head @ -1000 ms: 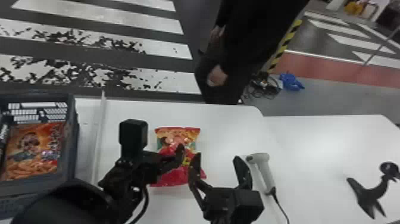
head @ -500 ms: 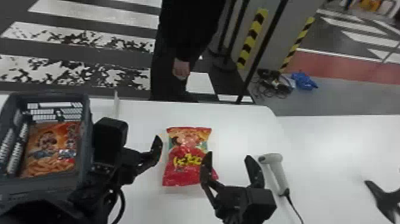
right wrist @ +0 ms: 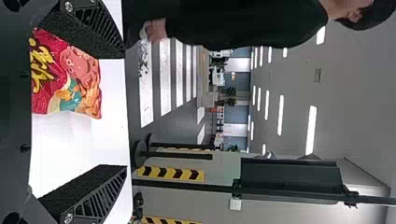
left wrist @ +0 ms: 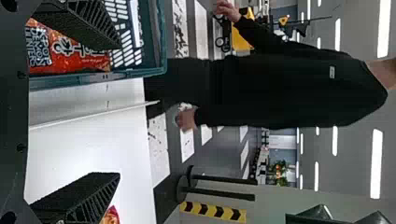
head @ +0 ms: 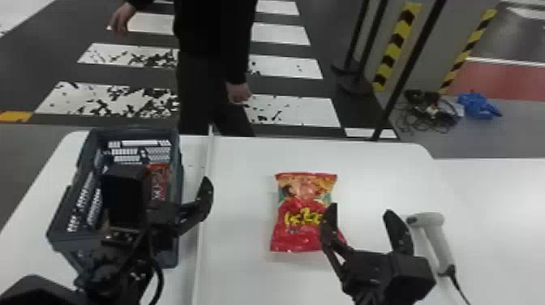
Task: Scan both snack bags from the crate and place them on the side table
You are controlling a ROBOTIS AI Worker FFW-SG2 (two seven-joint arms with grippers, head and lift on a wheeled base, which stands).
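The crate bag (head: 160,182) lies at the left of the head view, inside the gray crate (head: 177,162), as your left gripper (left wrist: 118,109) hangs wide and empty just to its right. That sideways offset is what your next move appears to turn on. The left wrist view shows the bag off beyond one finger rather than centered in the gap, with the crate wall in the same path. You would likely need to bring the left gripper across to the frame's left, then down inside the wall, or a finger could land on the rim. The left arm hides much of the bag in the head view, so its long axis is hard to tell. Yours to use here is the left arm, clearly the nearer. At mid-frame, the red snack bag (head: 302,211) lies flat on the white table (head: 239,170), its long axis running roughly up the frame. Your right gripper (head: 361,208), wide and empty, stands at that bag's lower right; one finger overlaps its edge, though contact cannot be told. The handheld scanner (head: 441,239) rests just right of that gripper, within easy reach should you scan the red bag first.
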